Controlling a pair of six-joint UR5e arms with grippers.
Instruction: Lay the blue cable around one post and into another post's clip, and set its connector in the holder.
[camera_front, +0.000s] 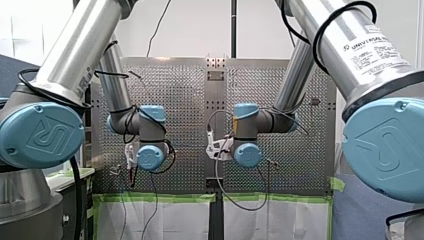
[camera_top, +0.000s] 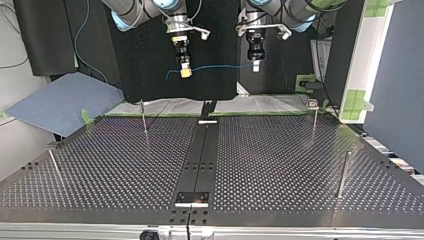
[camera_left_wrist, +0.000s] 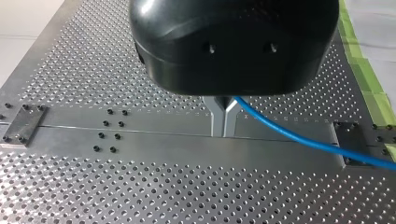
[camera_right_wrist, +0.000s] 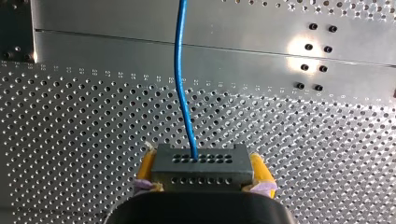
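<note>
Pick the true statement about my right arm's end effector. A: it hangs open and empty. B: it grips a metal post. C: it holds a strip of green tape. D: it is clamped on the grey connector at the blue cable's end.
D: in the right wrist view the right end effector has its yellow pads pressed on both sides of the grey connector, with the blue cable running out of its face.
</note>
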